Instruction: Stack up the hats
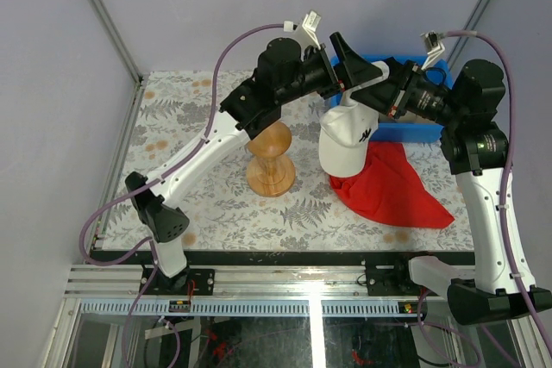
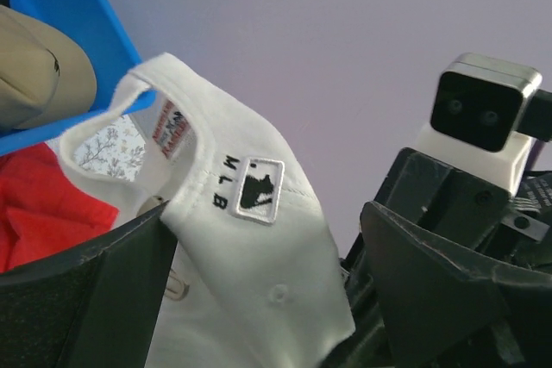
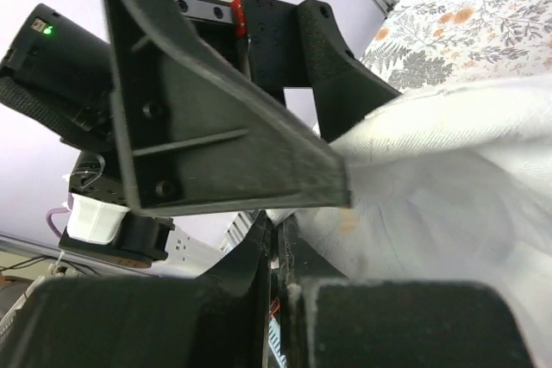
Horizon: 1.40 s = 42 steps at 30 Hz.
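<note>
A white hat (image 1: 349, 137) hangs in the air right of the wooden stand, over the edge of the red cloth. My right gripper (image 1: 373, 102) is shut on its upper fabric; in the right wrist view the jaws (image 3: 289, 247) pinch white cloth (image 3: 448, 178). From the left, my left gripper (image 1: 349, 75) stands open around the top of the same hat. In the left wrist view the white hat (image 2: 259, 239), with its black logo patch, sits between the wide fingers (image 2: 86, 299) of that gripper (image 2: 267, 299). A tan hat (image 2: 34, 75) lies in the blue bin.
A round-topped wooden stand (image 1: 271, 157) is on the patterned table (image 1: 181, 127) left of the hanging hat. A red cloth (image 1: 392, 187) lies below and right of it. The blue bin (image 1: 405, 131) sits at the back right, mostly hidden behind the right arm.
</note>
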Each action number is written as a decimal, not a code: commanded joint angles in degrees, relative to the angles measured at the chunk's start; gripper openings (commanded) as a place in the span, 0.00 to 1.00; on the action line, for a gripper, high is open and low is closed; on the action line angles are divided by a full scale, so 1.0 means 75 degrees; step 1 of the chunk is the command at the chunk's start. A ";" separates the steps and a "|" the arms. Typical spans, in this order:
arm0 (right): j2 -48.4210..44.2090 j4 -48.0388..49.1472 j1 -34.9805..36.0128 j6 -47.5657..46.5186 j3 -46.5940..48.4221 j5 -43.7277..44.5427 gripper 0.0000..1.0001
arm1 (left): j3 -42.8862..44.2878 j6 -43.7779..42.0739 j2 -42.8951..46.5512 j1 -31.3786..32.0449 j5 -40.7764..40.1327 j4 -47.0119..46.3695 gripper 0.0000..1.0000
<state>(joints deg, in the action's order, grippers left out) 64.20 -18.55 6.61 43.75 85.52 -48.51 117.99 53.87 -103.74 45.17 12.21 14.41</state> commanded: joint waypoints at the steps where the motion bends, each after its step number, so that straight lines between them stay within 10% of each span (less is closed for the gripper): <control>1: -0.0227 0.0448 0.0115 0.0016 0.0061 -0.0521 0.00 | -0.0266 0.0199 0.0018 -0.0086 0.0036 -0.0536 0.61; 6: -0.0258 0.0308 0.0123 -0.0151 0.0019 -0.0454 0.00 | -0.0615 0.0461 0.0121 -0.0227 0.0166 -0.0814 0.02; 10: -0.0264 0.0114 0.0123 -0.0331 0.0047 -0.0324 0.04 | -0.0689 0.0524 0.0167 -0.0390 0.0213 -0.0706 0.00; 17: -0.0531 -0.1056 0.0120 -0.1574 0.0542 0.0823 0.67 | -0.1235 0.0975 0.0660 -0.1393 0.0344 -0.0865 0.00; 24: -0.0768 -0.2075 0.0113 -0.2318 -0.0025 0.3203 0.75 | -0.1929 0.2318 0.1382 -0.1953 0.0413 -0.1849 0.00; 31: -0.1677 0.2578 0.0109 0.0030 -0.3367 0.0928 0.72 | -0.2613 0.4256 0.1777 -0.1979 0.0398 -0.3498 0.00; 42: -0.1750 0.9788 -0.0229 0.4385 -0.6916 0.0918 0.74 | -0.2041 0.5365 0.1717 -0.1815 0.0132 -0.3928 0.00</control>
<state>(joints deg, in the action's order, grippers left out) 51.55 24.58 6.24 60.51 38.87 -41.25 99.50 90.39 -91.20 30.74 14.39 -8.88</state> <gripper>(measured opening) 0.731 0.026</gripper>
